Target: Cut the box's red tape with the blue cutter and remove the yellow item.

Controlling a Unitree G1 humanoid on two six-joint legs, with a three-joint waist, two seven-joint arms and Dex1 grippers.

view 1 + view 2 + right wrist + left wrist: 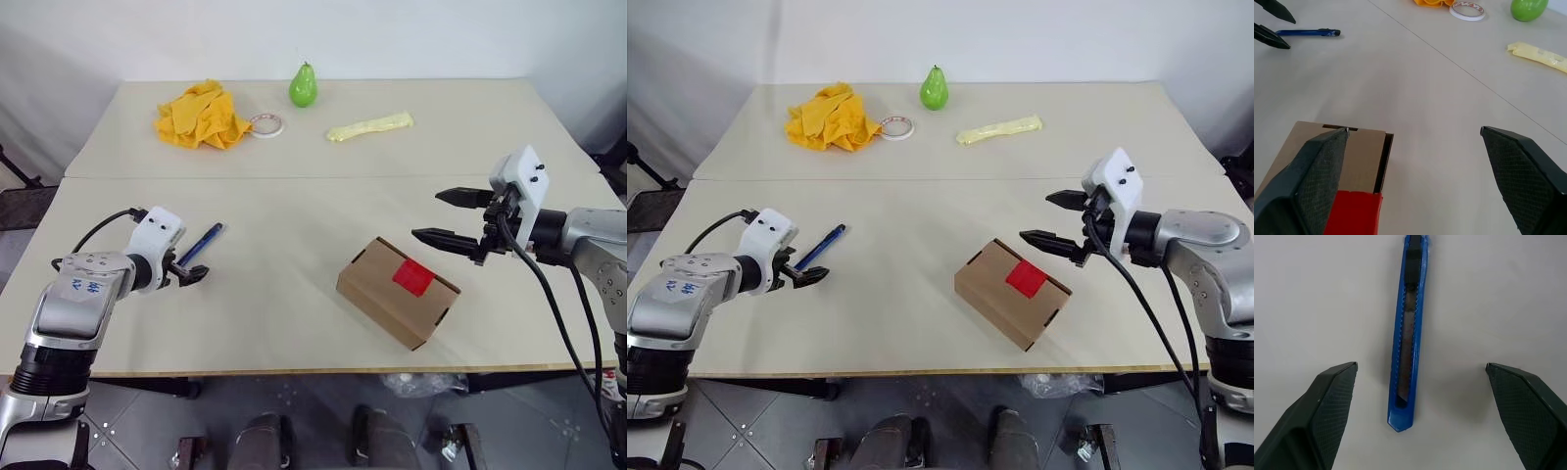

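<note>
Sitting near the front edge of the table [294,211], the box [392,294] is closed with the red tape [412,278] across its top. The right gripper [446,217] hangs just above and behind it, fingers spread wide, nothing in them. Over on the left, the blue cutter [200,245] lies flat on the table, right in front of the left gripper [188,277], which is also spread wide and not touching it. Further back: an orange cloth [201,117], a tape roll [265,124], a green pear [303,86] and a pale yellow strip [370,126].
</note>
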